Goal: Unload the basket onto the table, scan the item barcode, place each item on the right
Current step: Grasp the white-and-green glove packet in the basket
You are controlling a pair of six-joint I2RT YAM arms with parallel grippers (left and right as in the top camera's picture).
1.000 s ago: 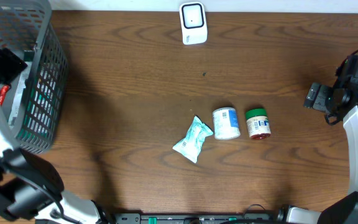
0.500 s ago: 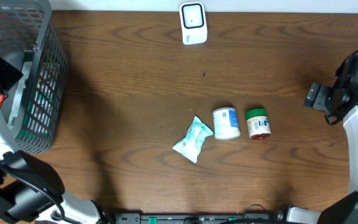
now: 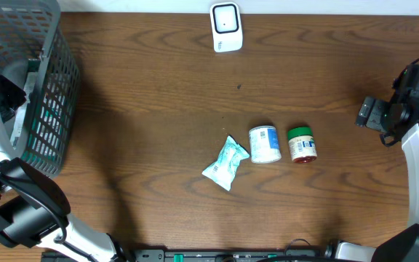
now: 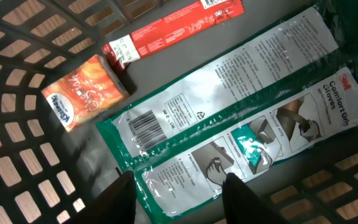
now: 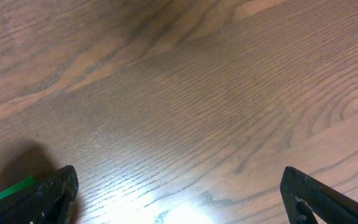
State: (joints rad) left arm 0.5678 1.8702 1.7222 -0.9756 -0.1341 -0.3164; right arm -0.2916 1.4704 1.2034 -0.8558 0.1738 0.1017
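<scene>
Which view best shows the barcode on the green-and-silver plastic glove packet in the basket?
Left wrist: the green-and-silver plastic glove packet lies flat, barcode facing up. Overhead gives only green glimpses through the grey mesh basket; right wrist shows none.

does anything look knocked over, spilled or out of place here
Nothing spilled or broken. The white can and the green-lidded jar seem to lie on their sides on the table rather than upright, and the pale packet beside them sits at a slant.

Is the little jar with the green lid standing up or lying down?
Lying down. Seen from overhead, the jar shows its whole side, with the green lid at one end.
</scene>
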